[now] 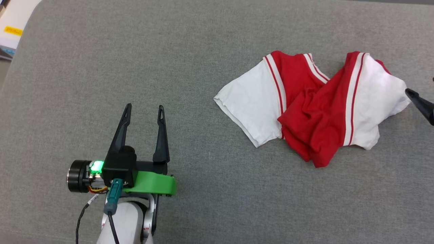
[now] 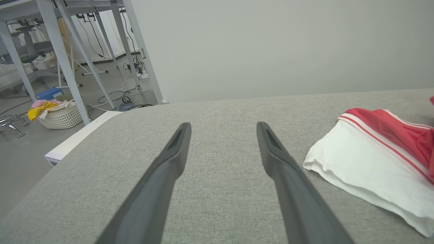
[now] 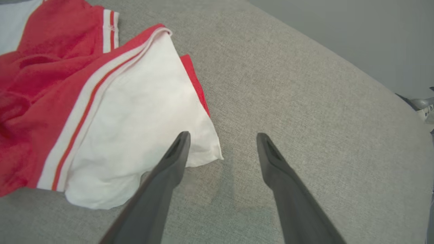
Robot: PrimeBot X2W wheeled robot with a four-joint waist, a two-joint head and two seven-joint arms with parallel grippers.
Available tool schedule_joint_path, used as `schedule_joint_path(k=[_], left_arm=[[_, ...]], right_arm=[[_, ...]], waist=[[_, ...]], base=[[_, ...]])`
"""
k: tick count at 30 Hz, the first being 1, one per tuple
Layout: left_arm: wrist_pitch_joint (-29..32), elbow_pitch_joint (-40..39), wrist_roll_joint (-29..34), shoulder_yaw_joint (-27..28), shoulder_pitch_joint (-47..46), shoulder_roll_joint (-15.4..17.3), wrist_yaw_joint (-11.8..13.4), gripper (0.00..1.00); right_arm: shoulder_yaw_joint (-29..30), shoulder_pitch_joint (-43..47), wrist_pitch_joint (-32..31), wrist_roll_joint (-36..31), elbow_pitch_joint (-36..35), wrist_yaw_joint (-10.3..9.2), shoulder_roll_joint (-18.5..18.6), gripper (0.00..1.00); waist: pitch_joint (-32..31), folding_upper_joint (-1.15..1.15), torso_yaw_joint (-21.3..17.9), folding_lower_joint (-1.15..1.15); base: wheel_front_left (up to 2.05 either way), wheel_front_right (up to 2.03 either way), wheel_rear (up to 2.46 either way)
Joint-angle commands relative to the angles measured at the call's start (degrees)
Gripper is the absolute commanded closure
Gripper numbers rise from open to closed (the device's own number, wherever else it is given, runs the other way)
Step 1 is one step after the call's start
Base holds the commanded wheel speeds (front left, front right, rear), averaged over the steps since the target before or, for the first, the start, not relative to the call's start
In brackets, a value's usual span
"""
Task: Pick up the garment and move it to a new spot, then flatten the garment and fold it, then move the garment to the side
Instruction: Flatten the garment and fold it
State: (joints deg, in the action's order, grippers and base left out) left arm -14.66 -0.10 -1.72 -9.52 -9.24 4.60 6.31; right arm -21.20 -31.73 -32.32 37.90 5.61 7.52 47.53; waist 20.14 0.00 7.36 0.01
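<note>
The garment [image 1: 315, 108] lies crumpled on the grey padded surface [image 1: 169, 61], right of the middle: bunched red cloth between two white sleeves with red-and-white striped edges. My left gripper [image 1: 144, 108] stands open at the lower left, well apart from it, with nothing between its fingers. In the left wrist view the left gripper [image 2: 223, 125] points over bare surface, with the garment [image 2: 373, 159] off to its right. My right gripper [image 1: 420, 85] enters at the right edge, by the right sleeve. In the right wrist view the right gripper [image 3: 223, 134] is open, its left fingertip over the white sleeve corner of the garment [image 3: 129, 112].
The padded surface's far edge [image 2: 271, 96] meets a plain grey wall. On the floor to the left stand white table legs [image 2: 64, 64], loose cables and a white basket [image 2: 61, 117] of clothes. A white object with a yellow label [image 1: 13, 30] sits past the surface's top-left corner.
</note>
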Motion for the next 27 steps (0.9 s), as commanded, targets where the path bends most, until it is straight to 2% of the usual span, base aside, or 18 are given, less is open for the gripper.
schedule_joint_path(k=[1, 8, 14, 15, 16, 22, 27], left_arm=[[-0.3, -0.3, 0.2, -0.2, -1.3, -0.5, -0.2, 0.00], [-0.3, -0.4, -0.1, -0.8, -3.1, -1.1, 0.2, 0.00], [-0.3, 0.0, -0.3, -0.7, -3.3, -1.4, 0.5, 0.00], [-0.3, 0.1, -0.3, -0.6, -3.2, -1.4, 0.5, 0.00], [-0.3, 0.3, -0.2, -0.5, -3.1, -1.4, 0.6, 0.00], [-0.3, 1.0, -0.2, -0.3, -2.0, -1.5, 0.4, 0.00], [-0.3, 1.3, -0.5, 0.3, 0.1, -1.6, 0.3, 0.00]], right_arm=[[-1.1, -1.4, -1.9, 1.0, 0.7, -0.03, 0.4, 0.00], [-6.6, -3.3, -5.4, 2.0, 7.0, -0.03, -0.1, 0.00], [-11.1, -2.8, -6.3, 4.0, 11.8, -0.03, -0.7, 0.00], [-11.6, -2.9, -5.9, 4.1, 11.9, -0.03, -0.7, 0.56], [-11.9, -3.1, -5.0, 4.2, 11.9, -0.03, -0.8, 1.00], [-10.6, -2.5, 2.4, 4.7, 11.2, -0.03, -0.2, 1.00], [-5.4, 3.3, 8.9, 6.4, 7.7, -0.03, -0.2, 1.00]], waist=[[3.6, 0.00, 1.9, -0.01], [7.2, 0.00, 3.8, -0.01], [7.5, 0.00, 4.1, -0.01], [7.3, 0.00, 3.9, -0.01], [6.9, 0.00, 3.6, -0.01], [3.1, 0.00, 1.6, -0.01], [-1.0, 0.00, -0.6, -0.01]], base=[[0.00, 0.00, 0.00], [0.00, 0.00, 0.00], [0.00, 0.00, 0.00], [0.00, 0.00, 0.00], [0.00, 0.00, 0.00], [0.00, 0.00, 0.00], [0.00, 0.00, 0.00]])
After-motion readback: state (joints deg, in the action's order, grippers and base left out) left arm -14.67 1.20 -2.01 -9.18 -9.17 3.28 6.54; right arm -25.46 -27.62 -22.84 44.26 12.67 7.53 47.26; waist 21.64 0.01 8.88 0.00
